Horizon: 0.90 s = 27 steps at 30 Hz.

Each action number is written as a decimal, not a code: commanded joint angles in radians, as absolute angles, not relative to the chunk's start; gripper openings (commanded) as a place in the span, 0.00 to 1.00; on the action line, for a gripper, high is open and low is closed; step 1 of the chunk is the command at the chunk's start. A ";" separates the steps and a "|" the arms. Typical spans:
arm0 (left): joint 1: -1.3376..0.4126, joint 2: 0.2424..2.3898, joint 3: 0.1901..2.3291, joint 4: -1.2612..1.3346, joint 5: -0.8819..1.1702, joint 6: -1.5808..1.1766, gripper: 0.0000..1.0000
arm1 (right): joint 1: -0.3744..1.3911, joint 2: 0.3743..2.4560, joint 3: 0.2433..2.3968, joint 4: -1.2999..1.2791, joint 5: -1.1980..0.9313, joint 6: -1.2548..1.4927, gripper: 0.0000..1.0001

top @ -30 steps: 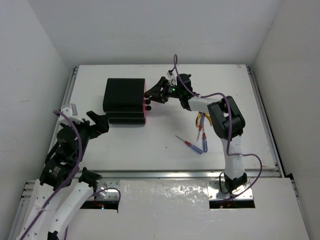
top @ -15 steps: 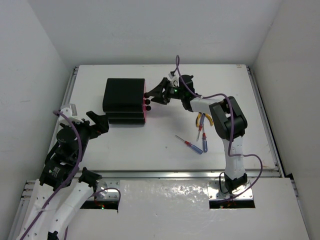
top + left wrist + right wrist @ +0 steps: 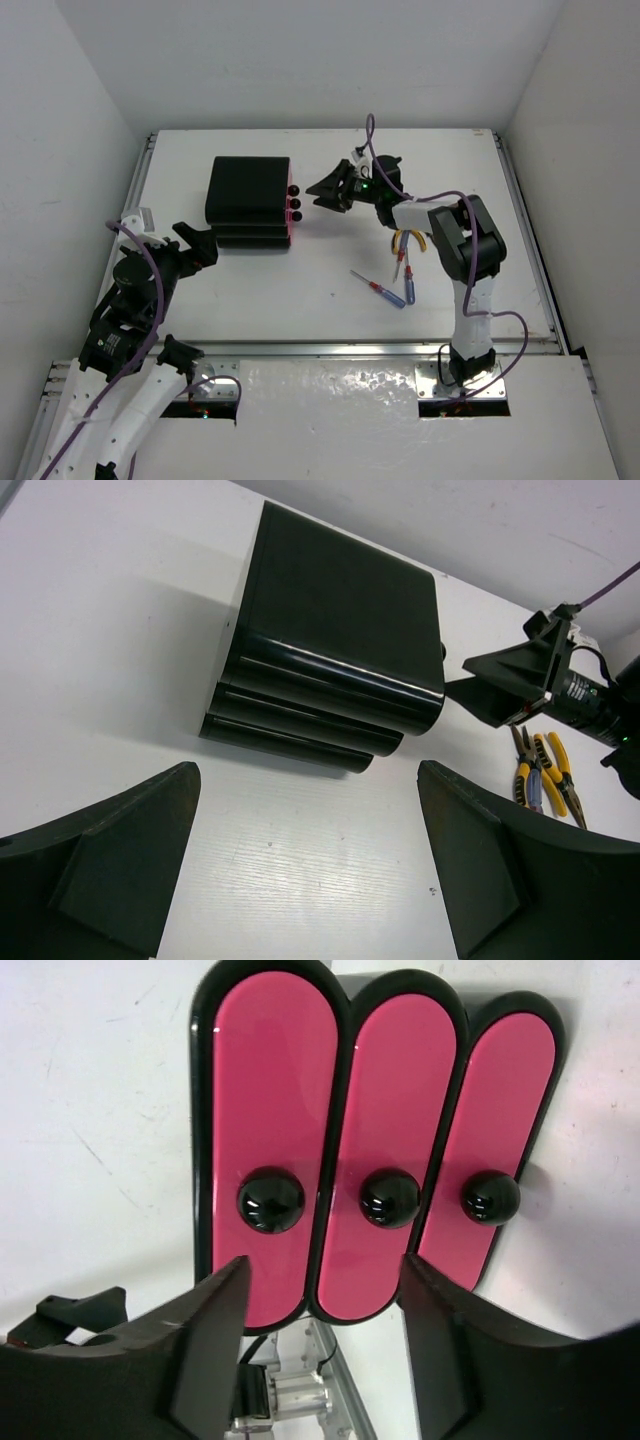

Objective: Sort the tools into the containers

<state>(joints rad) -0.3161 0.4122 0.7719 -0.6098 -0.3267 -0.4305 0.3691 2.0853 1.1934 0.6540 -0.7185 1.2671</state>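
Note:
The black chest with three stacked drawers stands at the back left; it also shows in the left wrist view. All three drawers look shut, their pink fronts and round black knobs facing my right gripper. My right gripper is open and empty, a short way off the knobs, not touching. The yellow-handled pliers, a red-handled screwdriver and a blue-handled screwdriver lie right of centre. My left gripper is open and empty near the chest's front left. The wrenches are not visible.
The pliers also show at the right edge of the left wrist view. White walls enclose the table on three sides. A metal rail runs along the near edge.
My right gripper has drawn back to the right, away from the drawer knobs it was at. The left arm has not moved.

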 commanded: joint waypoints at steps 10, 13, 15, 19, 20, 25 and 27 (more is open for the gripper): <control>-0.327 0.417 0.776 -0.565 -0.318 -0.422 0.88 | 0.394 2.218 1.279 0.732 -0.723 1.287 0.53; -0.327 0.417 0.776 -0.565 -0.318 -0.422 0.88 | 0.402 2.246 1.307 0.735 -0.726 1.284 0.53; -0.327 0.417 0.776 -0.566 -0.318 -0.422 0.88 | 0.408 2.264 1.327 0.730 -0.724 1.284 0.53; -0.327 0.417 0.776 -0.565 -0.318 -0.422 0.88 | 0.422 2.293 1.368 0.723 -0.723 1.287 0.52; -0.327 0.417 0.776 -0.565 -0.318 -0.422 0.88 | 0.425 2.298 1.376 0.716 -0.723 1.287 0.52; -0.327 0.414 0.776 -0.566 -0.319 -0.422 0.88 | 0.439 2.327 1.402 0.710 -0.719 1.292 0.46; -0.327 0.414 0.776 -0.565 -0.319 -0.422 0.88 | 0.437 2.330 1.401 0.719 -0.721 1.301 0.42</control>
